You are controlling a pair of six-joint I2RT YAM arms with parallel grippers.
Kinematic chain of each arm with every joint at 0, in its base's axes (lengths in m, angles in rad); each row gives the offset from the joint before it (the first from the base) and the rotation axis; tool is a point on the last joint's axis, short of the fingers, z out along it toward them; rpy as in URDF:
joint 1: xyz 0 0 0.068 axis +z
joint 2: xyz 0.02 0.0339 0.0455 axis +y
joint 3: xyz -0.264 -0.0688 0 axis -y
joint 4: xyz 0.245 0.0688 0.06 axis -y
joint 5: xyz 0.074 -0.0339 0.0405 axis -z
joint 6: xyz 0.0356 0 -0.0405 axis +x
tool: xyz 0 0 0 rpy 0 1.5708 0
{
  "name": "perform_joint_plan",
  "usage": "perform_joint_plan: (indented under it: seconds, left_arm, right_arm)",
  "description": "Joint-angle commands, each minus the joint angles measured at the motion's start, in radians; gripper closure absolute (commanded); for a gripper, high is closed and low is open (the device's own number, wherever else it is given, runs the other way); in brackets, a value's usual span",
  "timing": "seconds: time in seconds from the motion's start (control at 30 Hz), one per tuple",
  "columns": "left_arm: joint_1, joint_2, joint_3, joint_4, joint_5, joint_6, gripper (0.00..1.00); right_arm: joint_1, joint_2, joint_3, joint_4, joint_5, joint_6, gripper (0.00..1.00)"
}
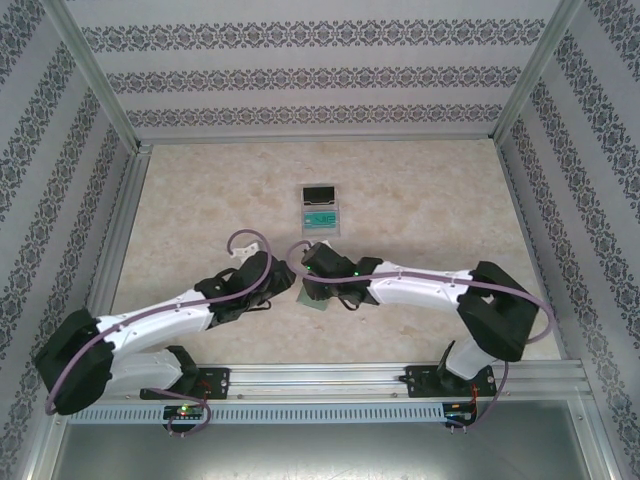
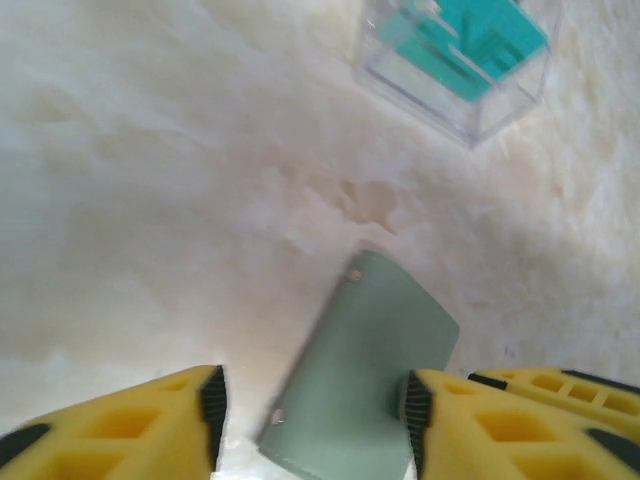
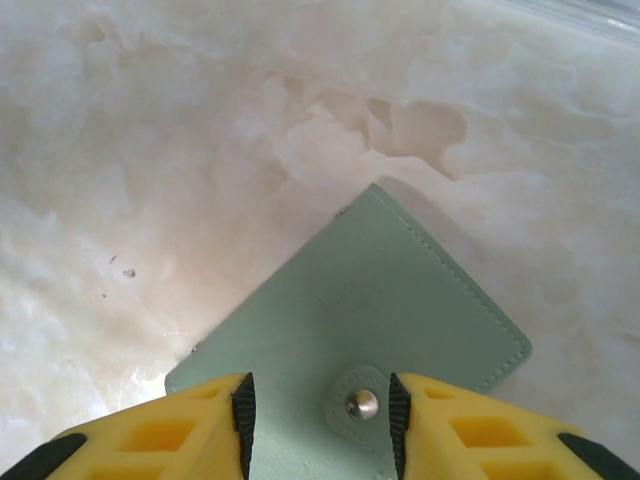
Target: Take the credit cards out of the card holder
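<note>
The card holder (image 3: pixel 370 310) is a sage-green wallet lying closed and flat on the table, its snap tab (image 3: pixel 362 403) on top. My right gripper (image 3: pixel 318 415) is open just above it, its fingers astride the tab. My left gripper (image 2: pixel 312 410) is open too, in the air to the left of and above the card holder (image 2: pixel 370 370), with nothing between its fingers. From above, only the right gripper is over the card holder (image 1: pixel 318 303). Credit cards, one black (image 1: pixel 320 192) and one teal (image 1: pixel 320 215), lie in a tray farther back.
The clear tray (image 1: pixel 340 228) stands on the pale marble-look table behind the grippers; in the left wrist view its wall (image 2: pixel 500 105) is at the top right with teal cards (image 2: pixel 470 45) inside. Patterned walls and metal frame rails enclose the table.
</note>
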Motion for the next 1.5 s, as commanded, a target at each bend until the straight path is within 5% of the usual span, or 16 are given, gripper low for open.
perform_joint_plan:
  seconds: [0.0, 0.53, 0.97, 1.47]
  left_arm:
    - [0.016, -0.080, -0.033, -0.136, -0.103, 0.013, 0.44]
    - [0.021, -0.198, -0.083, -0.174, -0.138, 0.005, 0.44]
    - [0.021, -0.189, -0.081, -0.158, -0.119, 0.013, 0.44]
    - [0.021, -0.140, -0.130, 0.032, 0.009, -0.002, 0.56]
  right_arm:
    - [0.017, 0.066, 0.063, -0.113, 0.080, 0.007, 0.57]
    - [0.034, 0.178, 0.110, -0.169, 0.113, 0.033, 0.59]
    - [0.038, 0.137, 0.082, -0.152, 0.116, 0.014, 1.00]
    - [0.074, -0.014, 0.033, 0.033, 0.024, -0.315, 1.00]
